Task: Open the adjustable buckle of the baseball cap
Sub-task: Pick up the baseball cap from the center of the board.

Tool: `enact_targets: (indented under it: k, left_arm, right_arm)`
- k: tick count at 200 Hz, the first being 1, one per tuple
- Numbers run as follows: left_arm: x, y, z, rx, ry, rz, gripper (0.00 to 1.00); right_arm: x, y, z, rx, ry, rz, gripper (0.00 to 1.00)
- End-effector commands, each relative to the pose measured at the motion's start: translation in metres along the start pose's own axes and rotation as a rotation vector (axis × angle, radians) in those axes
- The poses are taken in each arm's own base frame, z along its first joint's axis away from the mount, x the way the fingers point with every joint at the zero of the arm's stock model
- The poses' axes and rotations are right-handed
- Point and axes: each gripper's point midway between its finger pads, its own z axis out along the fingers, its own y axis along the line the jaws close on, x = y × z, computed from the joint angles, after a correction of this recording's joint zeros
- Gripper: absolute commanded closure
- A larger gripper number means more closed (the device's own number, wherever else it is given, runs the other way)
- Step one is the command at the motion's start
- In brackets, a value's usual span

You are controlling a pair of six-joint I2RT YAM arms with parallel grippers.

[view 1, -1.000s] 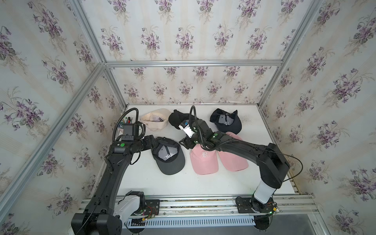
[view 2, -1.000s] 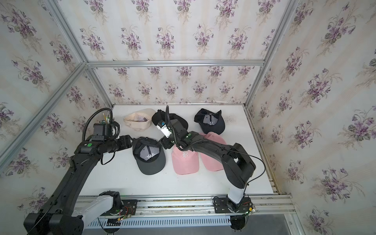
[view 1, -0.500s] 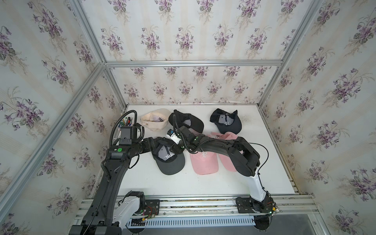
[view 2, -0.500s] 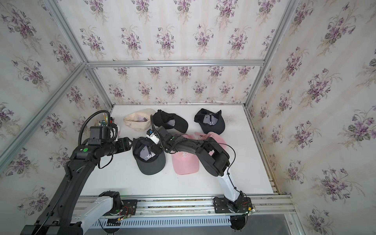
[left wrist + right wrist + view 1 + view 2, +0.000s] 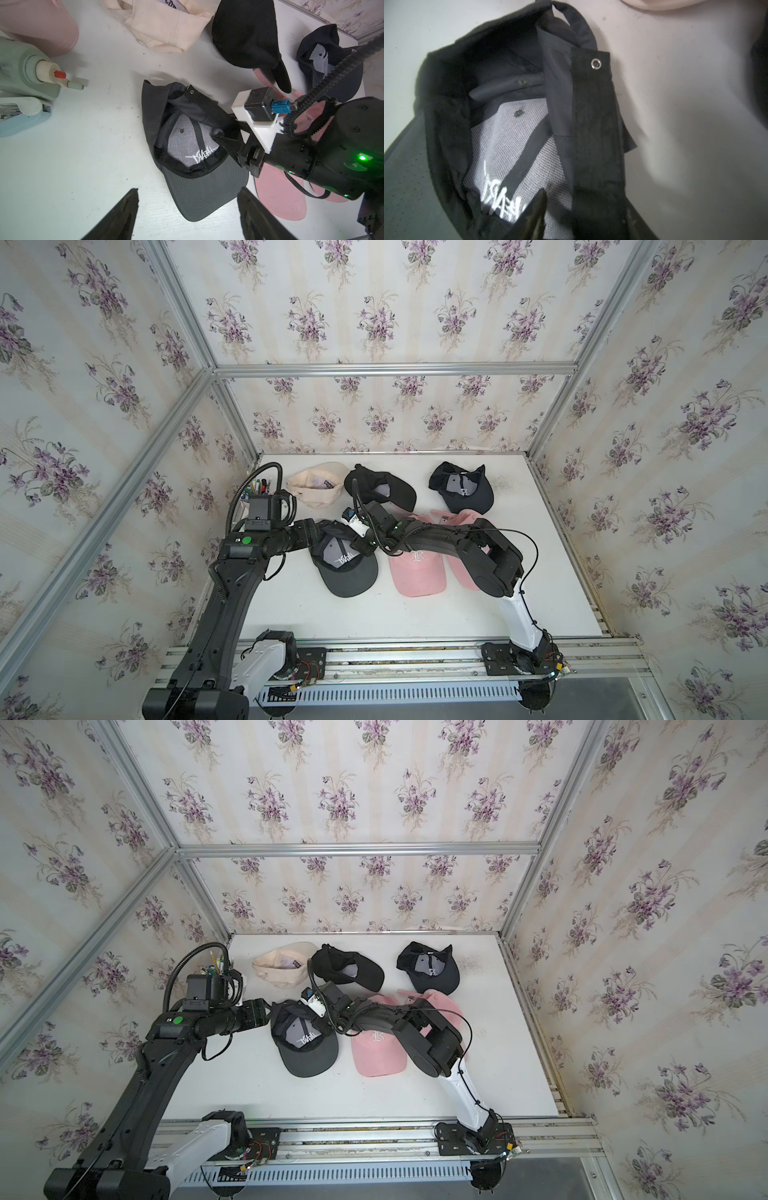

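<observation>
White table [image 5: 415, 614] in a flower-papered booth, six caps on it, both arms at the grey cap [image 5: 348, 570].
Pens [image 5: 257, 485] stick up from a holder at the left edge, the holder itself hidden behind the left arm. Beige cap [image 5: 318, 489] near the back edge lies open side up, a printed label inside. The grey cap lies upturned left of centre, brim toward the front edge. Left gripper [image 5: 188, 190] hangs over the brim, fingers wide apart, holding nothing. Right gripper [image 5: 232, 133] is at the cap's back rim. The right wrist view shows the back strap [image 5: 593, 108] with its eyelet and one finger [image 5: 536, 209] inside the crown — the other is hidden by the strap, so whether it grips cannot be told. Pink cup [image 5: 39, 25] shows in the left wrist view alone — wall only, contents out of frame.
</observation>
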Motion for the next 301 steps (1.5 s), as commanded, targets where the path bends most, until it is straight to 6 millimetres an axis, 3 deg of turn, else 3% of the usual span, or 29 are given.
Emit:
enact_targets:
  k: [1,37,91,126,178,218,301]
  left_arm:
    - [-0.006,-0.003,0.000,0.014,-0.013,0.004,0.23]
    - [-0.011,-0.004,0.003,0.014,-0.014,0.010,0.23]
    - [-0.019,-0.006,0.002,0.013,-0.032,0.034,0.23]
    - [-0.032,-0.012,-0.007,0.018,-0.079,0.096,0.23]
    - [-0.052,-0.052,-0.034,0.160,-0.256,0.303,0.24]
    - [-0.061,-0.070,-0.052,0.196,-0.330,0.406,0.24]
    - [-0.078,-0.110,-0.108,0.327,-0.497,0.533,0.24]
  right_arm:
    - [-0.014,0.007,-0.001,-0.043,-0.048,-0.023,0.70]
    - [-0.026,0.012,-0.014,-0.056,-0.089,-0.025,0.85]
    - [-0.041,0.020,-0.033,-0.087,-0.143,-0.025,0.95]
    - [-0.058,0.031,-0.062,-0.138,-0.198,-0.027,0.99]
    - [-0.072,0.048,-0.112,-0.197,-0.269,-0.047,1.00]
    - [-0.087,0.048,-0.153,-0.175,-0.335,-0.064,1.00]
    - [-0.103,0.023,-0.222,-0.039,-0.425,-0.084,1.00]
